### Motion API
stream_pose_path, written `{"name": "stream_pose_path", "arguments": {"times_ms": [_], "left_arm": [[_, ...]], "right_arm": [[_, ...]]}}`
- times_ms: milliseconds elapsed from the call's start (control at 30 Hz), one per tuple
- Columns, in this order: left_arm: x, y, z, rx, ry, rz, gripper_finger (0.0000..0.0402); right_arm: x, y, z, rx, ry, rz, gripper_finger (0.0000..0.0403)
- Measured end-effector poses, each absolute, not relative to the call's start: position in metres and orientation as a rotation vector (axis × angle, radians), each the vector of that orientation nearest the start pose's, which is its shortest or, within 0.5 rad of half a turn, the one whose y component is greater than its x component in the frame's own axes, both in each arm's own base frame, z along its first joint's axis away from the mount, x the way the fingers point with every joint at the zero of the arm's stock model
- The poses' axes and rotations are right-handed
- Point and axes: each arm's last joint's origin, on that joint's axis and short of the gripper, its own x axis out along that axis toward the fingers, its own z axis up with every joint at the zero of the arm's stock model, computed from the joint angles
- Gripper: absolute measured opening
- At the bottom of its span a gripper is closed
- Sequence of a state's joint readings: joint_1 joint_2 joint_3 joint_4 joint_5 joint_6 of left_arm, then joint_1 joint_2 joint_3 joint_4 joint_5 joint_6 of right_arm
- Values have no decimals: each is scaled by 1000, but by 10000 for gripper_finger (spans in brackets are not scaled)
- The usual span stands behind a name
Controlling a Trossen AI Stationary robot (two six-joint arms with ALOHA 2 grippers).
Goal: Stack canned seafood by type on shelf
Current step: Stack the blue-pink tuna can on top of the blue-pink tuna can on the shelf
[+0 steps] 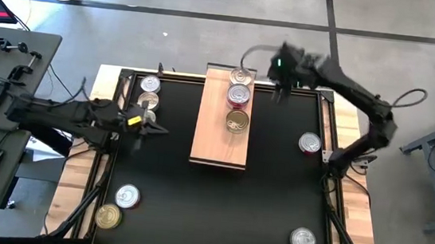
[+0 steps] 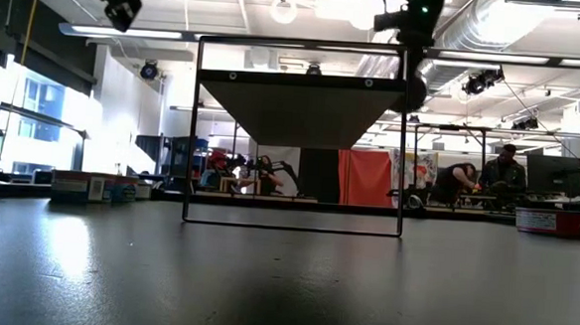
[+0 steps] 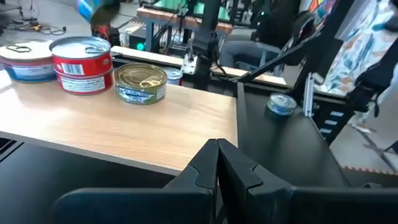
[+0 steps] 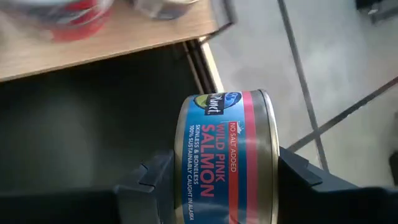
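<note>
Right tool [image 4: 227, 180], clenched on a salmon tin [image 4: 227, 155], hovered just beyond the shelf's [image 1: 210, 133] far end; left tool [image 3: 217, 168], fingers pressed together, waited beside the shelf.

The shelf [image 1: 220, 138] is light-brown wood with visible grain, set on a black tabletop [image 1: 275, 192]. On the shelf, one tin [image 3: 83, 64] has a red side label and a silver lid; beside it, a gold-lidded tin [image 3: 140, 83] carries a green and blue band. Off the shelf, the salmon tin [image 4: 229, 158] shows a blue label with a pink stripe, pink lettering and a silver rim.
</note>
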State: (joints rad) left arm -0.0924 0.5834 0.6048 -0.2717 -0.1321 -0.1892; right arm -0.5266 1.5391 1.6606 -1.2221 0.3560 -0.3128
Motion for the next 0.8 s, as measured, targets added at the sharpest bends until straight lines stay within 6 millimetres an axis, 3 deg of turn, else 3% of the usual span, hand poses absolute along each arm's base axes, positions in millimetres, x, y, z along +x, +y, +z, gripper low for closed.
{"name": "stream_pose_path", "arguments": {"times_ms": [100,267,533,667,800], "left_arm": [[127,-8,295,-162,203,63,0],[121,-5,298,-160,167,126,0],[125,-3,297,-249,168,196,0],[127,-3,295,-291,174,202,0],[129,-3,295,-294,177,202,0]], "right_arm": [[245,-138,357,-258,1115,-647,165],[263,-143,365,-384,814,-652,165],[296,-184,348,-482,771,-543,197],[312,-192,336,-528,821,-478,191],[320,-196,339,-541,789,-446,186]]}}
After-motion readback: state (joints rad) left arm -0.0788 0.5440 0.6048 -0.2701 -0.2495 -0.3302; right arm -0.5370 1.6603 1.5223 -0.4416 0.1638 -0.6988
